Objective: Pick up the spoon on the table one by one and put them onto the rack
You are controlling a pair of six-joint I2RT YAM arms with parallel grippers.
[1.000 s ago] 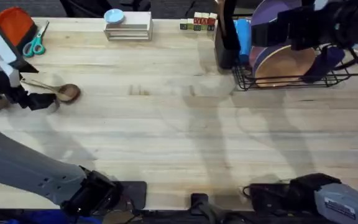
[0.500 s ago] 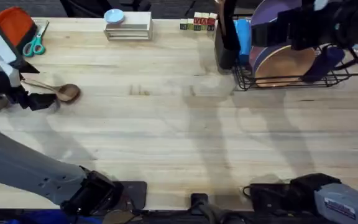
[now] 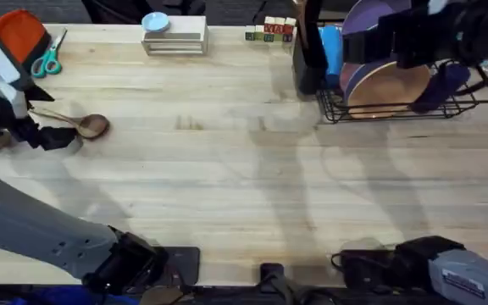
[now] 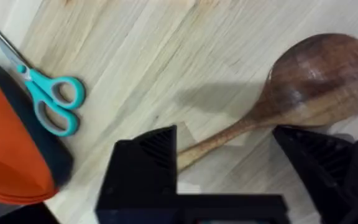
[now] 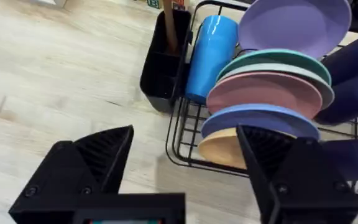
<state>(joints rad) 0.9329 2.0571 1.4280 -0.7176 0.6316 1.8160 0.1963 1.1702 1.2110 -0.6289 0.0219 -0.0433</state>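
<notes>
One wooden spoon lies flat on the pale plank table, its handle running between the spread-apart fingers of the left gripper. Teal scissors lie just beyond. Far right, the right gripper, fingers apart and holding nothing, hovers before the black rack of plates.

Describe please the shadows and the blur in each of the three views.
Overhead: soft grey shadows of the arms stretch along the table; the right arm over the rack looks dark and blurred. Left wrist: the spoon is sharp with a shadow beside its bowl, and the left tool near the lens is soft. Right wrist: the plates are evenly lit, and the right tool is blurred.
</notes>
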